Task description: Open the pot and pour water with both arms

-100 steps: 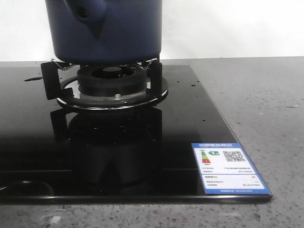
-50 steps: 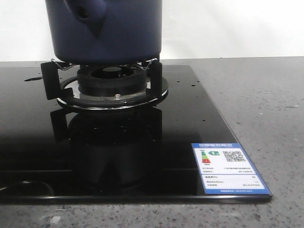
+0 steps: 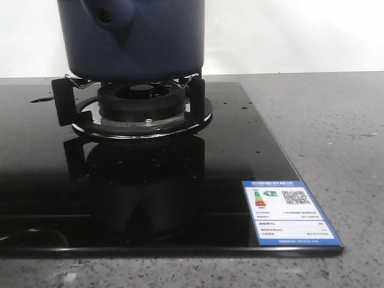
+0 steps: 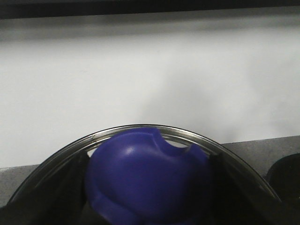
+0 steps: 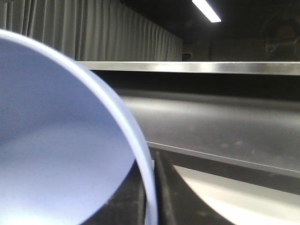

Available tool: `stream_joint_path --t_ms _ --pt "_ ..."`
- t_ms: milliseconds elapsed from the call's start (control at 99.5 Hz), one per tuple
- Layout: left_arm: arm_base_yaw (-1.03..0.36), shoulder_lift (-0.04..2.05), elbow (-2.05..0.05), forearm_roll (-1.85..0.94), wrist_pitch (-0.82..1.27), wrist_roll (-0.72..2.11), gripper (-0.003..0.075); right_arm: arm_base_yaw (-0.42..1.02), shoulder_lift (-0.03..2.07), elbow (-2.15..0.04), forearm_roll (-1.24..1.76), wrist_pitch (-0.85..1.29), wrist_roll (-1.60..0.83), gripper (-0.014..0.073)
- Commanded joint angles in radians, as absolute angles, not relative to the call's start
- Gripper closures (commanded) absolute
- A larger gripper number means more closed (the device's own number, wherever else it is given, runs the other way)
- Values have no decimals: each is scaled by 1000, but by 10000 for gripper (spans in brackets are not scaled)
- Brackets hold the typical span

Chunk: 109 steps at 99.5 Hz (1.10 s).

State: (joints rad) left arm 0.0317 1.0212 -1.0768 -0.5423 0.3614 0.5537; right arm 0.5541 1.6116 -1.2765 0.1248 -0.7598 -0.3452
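The dark navy pot (image 3: 144,36) stands on the gas burner (image 3: 141,102), its stubby handle (image 3: 111,18) pointing toward me; its top is cut off by the frame. Neither gripper shows in the front view. My left gripper (image 4: 147,208) is shut on the blue knob (image 4: 140,173) of a glass lid (image 4: 140,128), with a dark finger on each side. I cannot tell whether the lid rests on the pot. My right gripper (image 5: 152,187) is shut on the rim of a pale periwinkle bowl (image 5: 61,140), which fills that view's left side.
The burner sits on a glossy black cooktop (image 3: 228,156) with a blue and white energy label (image 3: 288,211) at its front right corner. Grey speckled counter (image 3: 324,120) lies to the right and a white wall behind. A dark object (image 4: 286,176) shows beside the lid.
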Motion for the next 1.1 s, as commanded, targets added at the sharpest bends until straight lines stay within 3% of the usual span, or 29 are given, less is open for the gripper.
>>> stream_joint_path --t_ms 0,161,281,503,714,834,915,1085 --pt "35 999 -1112 -576 275 553 333 557 1556 -1307 111 -846 -347 636" --pt "33 999 -1112 -582 275 553 332 557 1547 -1307 111 -826 -347 636" --pt "33 999 -1112 -632 275 553 332 553 1505 -1335 111 -635 -347 636" --pt "-17 999 -1112 -673 273 556 332 442 1422 -1480 161 -27 -347 636" --pt "-190 999 -1112 -688 227 603 332 173 1416 -1663 194 759 -240 636" --pt "-294 1015 -1112 -688 169 605 332 38 1443 -1658 194 1062 -231 636" --pt "-353 1039 -1112 -688 136 605 332 -21 1462 -1616 207 1144 -231 636" --pt "-443 1085 -1112 -687 110 628 332 -60 1468 -1468 228 1077 -233 636"
